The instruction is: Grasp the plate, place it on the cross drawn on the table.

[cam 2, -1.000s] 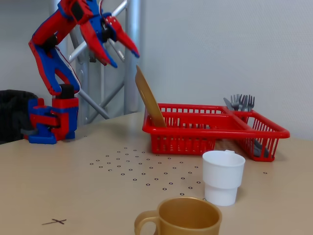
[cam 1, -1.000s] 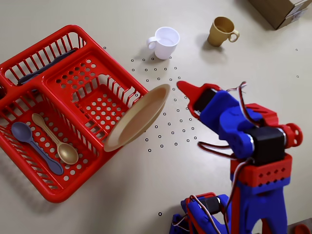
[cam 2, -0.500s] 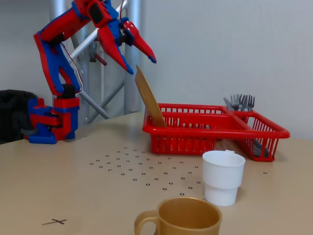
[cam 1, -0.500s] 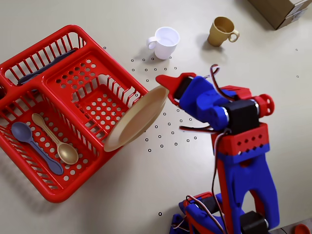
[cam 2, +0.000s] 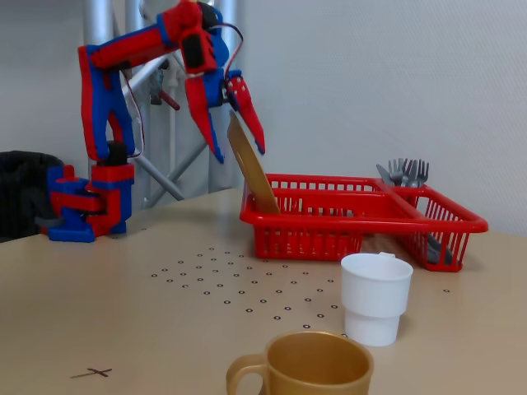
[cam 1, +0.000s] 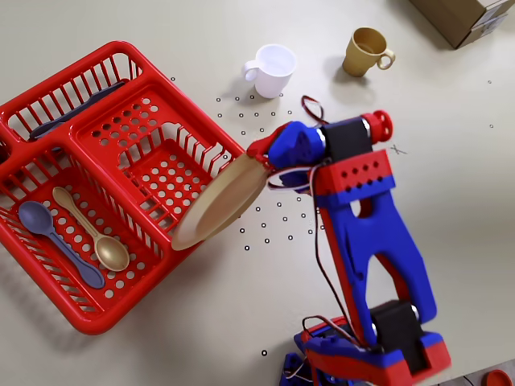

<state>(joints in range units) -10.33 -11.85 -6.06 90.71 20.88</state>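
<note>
The gripper straddles the upper rim of the plate, jaws spread and holding nothing, the plate leaning upright in the red basket. A sound grasp would likely need the fingers seated deeper before closing.

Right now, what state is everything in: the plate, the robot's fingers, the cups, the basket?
plate: on edge, leaning against the red basket's end wall
gripper: open, fingers straddling the plate's top rim
white cup: upright, empty
tan mug: upright, empty
red basket: holds spoons and forks
cross: bare
</note>
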